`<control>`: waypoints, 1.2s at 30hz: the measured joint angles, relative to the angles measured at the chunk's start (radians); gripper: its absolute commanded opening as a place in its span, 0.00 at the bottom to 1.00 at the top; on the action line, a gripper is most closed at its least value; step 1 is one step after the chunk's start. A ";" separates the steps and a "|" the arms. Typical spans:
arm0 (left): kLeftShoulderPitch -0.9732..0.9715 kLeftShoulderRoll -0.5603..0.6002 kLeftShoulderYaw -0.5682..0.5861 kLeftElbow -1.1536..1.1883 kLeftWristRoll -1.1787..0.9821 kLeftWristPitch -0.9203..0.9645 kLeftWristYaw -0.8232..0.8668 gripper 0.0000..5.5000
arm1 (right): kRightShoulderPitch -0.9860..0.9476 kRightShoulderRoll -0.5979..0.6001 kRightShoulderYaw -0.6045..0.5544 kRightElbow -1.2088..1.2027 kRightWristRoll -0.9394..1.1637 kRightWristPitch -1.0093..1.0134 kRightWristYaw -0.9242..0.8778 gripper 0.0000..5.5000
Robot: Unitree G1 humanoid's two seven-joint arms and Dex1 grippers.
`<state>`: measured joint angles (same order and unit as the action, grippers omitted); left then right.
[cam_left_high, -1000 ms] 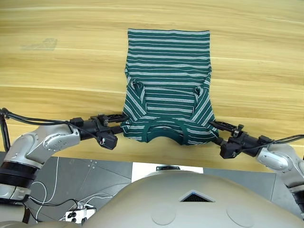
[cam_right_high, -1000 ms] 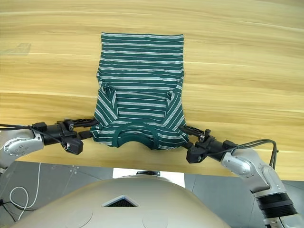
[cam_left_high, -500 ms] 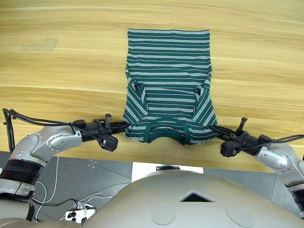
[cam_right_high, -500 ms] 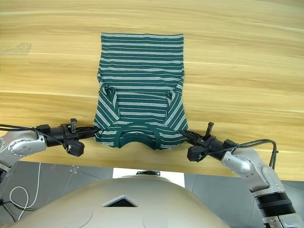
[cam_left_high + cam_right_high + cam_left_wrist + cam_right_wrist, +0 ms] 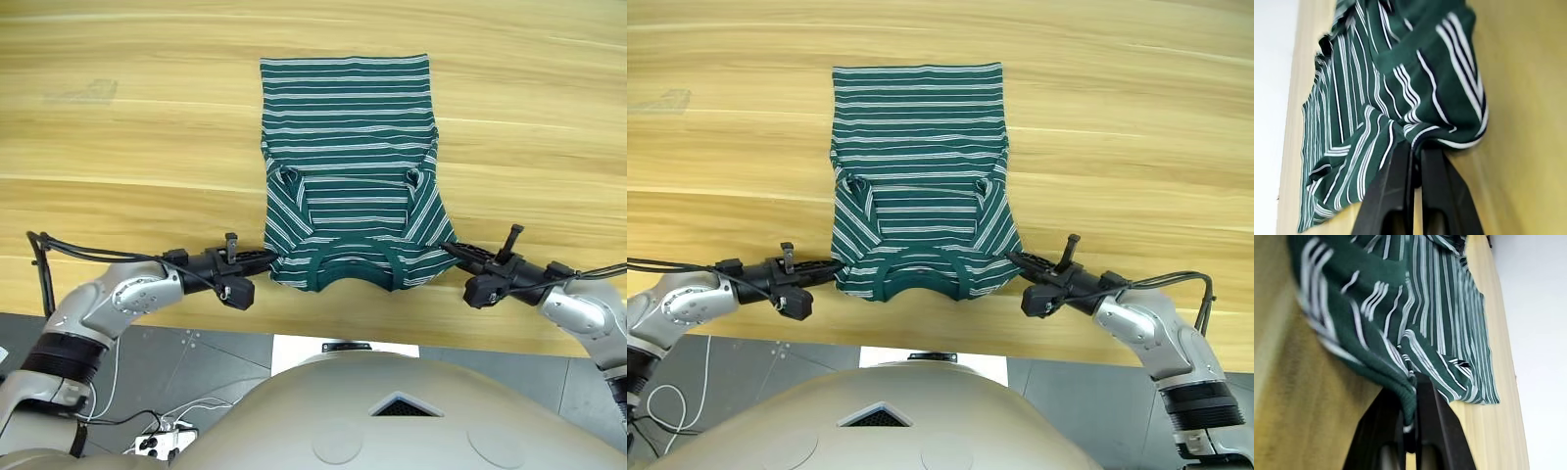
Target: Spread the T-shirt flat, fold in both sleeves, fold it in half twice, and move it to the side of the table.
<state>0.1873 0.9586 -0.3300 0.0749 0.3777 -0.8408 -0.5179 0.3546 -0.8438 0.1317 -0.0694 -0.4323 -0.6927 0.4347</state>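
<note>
Wooden table, T-shirt lying near-to-far, collar nearest, left end effector and right end effector pinching its shoulders.

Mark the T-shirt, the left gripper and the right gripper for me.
T-shirt (image 5: 348, 127), left eye view, middle of the striped cloth.
left gripper (image 5: 271, 257), left eye view, between its fingertips at the cloth.
right gripper (image 5: 447, 248), left eye view, between its fingertips.

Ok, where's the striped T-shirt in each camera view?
Left eye view: T-shirt mid-picture on the table.
Right eye view: T-shirt mid-picture, slightly left.
Left wrist view: T-shirt corner pinched by the left gripper.
Right wrist view: T-shirt corner pinched by the right gripper.
Shared landmark: the wooden table.
</note>
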 measured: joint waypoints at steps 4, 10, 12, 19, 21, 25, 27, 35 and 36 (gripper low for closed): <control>0.215 0.032 0.060 -0.128 -0.073 0.031 0.010 0.00 | 0.172 -0.077 -0.005 -0.079 0.101 -0.021 0.070 0.00; 0.484 0.059 0.175 -0.327 -0.206 0.045 0.016 0.00 | 0.381 -0.155 -0.042 -0.280 0.298 -0.020 0.159 0.00; 0.532 0.060 0.217 -0.361 -0.240 0.050 0.015 0.00 | 0.394 -0.161 -0.065 -0.318 0.352 -0.014 0.177 0.00; 0.356 -0.036 0.209 -0.326 -0.484 0.145 -0.039 0.00 | 0.126 -0.034 -0.046 -0.276 0.409 0.117 0.175 0.00; 0.191 -0.131 0.197 -0.263 -0.632 0.267 -0.058 0.00 | -0.049 0.071 -0.021 -0.180 0.411 0.189 0.144 0.00; -0.135 -0.337 0.161 -0.064 -0.763 0.538 -0.090 0.00 | -0.372 0.269 0.019 0.088 0.402 0.301 0.075 0.00; -0.281 -0.439 0.163 0.070 -0.779 0.652 -0.088 0.00 | -0.511 0.342 0.026 0.278 0.363 0.325 0.020 0.00; -0.675 -0.617 0.246 0.671 -0.690 0.805 0.038 0.24 | -0.851 0.494 0.047 0.846 0.234 0.307 -0.159 0.27; -0.705 -0.628 0.257 0.746 -0.674 0.801 0.055 0.27 | -0.876 0.505 0.049 0.912 0.219 0.302 -0.184 0.30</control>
<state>-0.5180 0.3306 -0.0727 0.8209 -0.2960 -0.0397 -0.4624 -0.5213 -0.3390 0.1806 0.8427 -0.2131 -0.3908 0.2511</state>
